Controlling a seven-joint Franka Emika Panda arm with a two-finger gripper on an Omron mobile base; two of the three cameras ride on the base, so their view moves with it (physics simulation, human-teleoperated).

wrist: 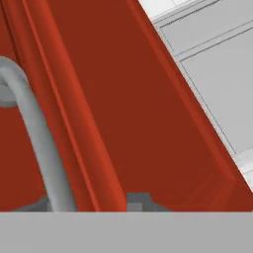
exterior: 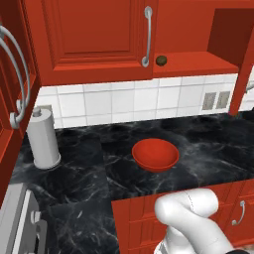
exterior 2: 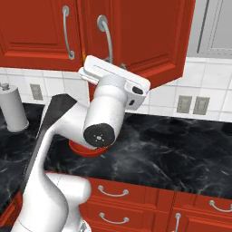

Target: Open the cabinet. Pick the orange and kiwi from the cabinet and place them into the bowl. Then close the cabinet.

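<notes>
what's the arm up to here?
The arm's hand is raised against the right cabinet door, which stands swung open, close beside its handle. Whether the gripper is holding the handle can't be told. Inside, the kiwi sits on the cabinet shelf. The bowl on the counter is empty. So the cabinet is open and no fruit has been moved to the bowl yet.

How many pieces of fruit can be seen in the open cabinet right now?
1: the kiwi sits at the front edge of the cabinet shelf, just right of the closed door's handle. The orange may be hidden deeper inside or behind the door.
</notes>
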